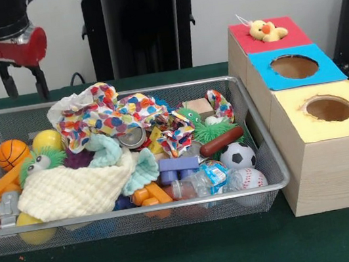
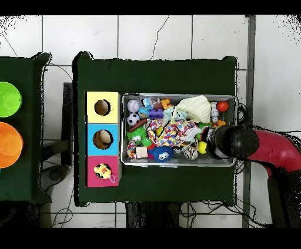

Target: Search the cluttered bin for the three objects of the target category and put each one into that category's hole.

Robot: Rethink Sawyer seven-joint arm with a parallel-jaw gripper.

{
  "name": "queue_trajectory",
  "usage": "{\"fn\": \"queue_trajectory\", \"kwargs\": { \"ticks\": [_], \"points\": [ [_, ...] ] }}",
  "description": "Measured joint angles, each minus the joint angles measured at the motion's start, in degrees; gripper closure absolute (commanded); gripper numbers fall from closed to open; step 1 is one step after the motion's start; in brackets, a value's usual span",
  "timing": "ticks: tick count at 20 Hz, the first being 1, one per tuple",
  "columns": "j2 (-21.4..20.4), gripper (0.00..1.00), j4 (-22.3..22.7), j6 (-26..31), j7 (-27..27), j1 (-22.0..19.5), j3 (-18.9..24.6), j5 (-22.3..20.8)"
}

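Nearest the camera in the front view, along the lower edge of the wide silver wire-mesh bin (image 1: pixel 271 175), lie a black-and-white soccer ball (image 1: pixel 237 156), a white baseball (image 1: pixel 251 178) and a pale yellow knitted cloth (image 1: pixel 71 188); none of these is mine to take. Behind them, centre right, a fuzzy green plush creature (image 1: pixel 208 127) and, at centre left, a second green fuzzy toy with bulging eyes (image 1: pixel 39 163) look like animals: light, soft, giving under pressure, best pinched across the body, not the fur. Both are half buried, the left one under the cloth, and the multicoloured spotted fabric (image 1: pixel 102 114) may hide more. At upper right the fluffy yellow duckling (image 1: pixel 266 30) sits in the hole of the red-topped wooden box (image 1: pixel 240 44). My gripper (image 1: pixel 22 85) hangs at upper left, above the bin's far left corner, jaws apart and holding nothing.
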Motion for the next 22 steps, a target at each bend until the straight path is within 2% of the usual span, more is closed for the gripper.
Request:
{"fn": "queue_trajectory", "kwargs": {
  "ticks": [10,18,22],
  "points": [
    [5.1,0.00,-4.3,0.0,0.0,4.3,1.8,-3.2],
    [8.6,0.00,-8.9,0.0,0.0,8.3,3.3,-3.3],
    [11.1,0.00,-11.0,0.0,0.0,10.7,3.2,-2.1]
  ]
}}
